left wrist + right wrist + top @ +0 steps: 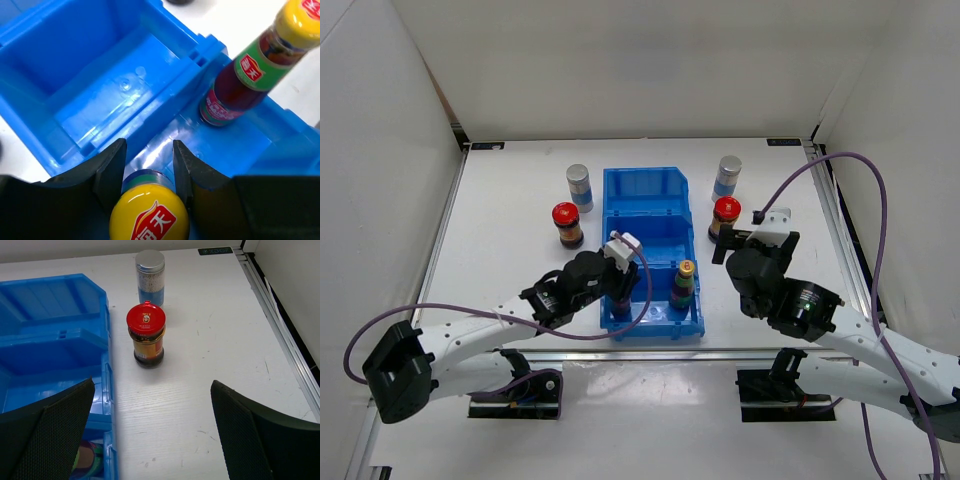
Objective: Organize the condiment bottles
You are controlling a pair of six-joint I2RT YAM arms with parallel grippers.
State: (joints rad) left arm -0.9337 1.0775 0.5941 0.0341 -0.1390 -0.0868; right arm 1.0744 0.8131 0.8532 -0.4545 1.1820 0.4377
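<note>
My left gripper (623, 272) reaches into the near compartment of the blue bin (645, 180). It is shut on the neck of a slim yellow-capped bottle (149, 216), with the fingers (112, 167) on either side below the cap. The second yellow-capped bottle (684, 283) stands in the same compartment, to the right (250, 70). My right gripper (732, 242) is wide open and empty, just short of the right red-lidded jar (146, 335) and the silver-capped shaker (150, 277) behind it. The other red-lidded jar (566, 224) and shaker (578, 186) stand left of the bin.
The bin's middle (115, 95) and far compartments hold nothing. The bin's right wall (106, 385) is close to my right gripper's left finger. White walls enclose the table, with a metal rail (280, 335) along the right edge.
</note>
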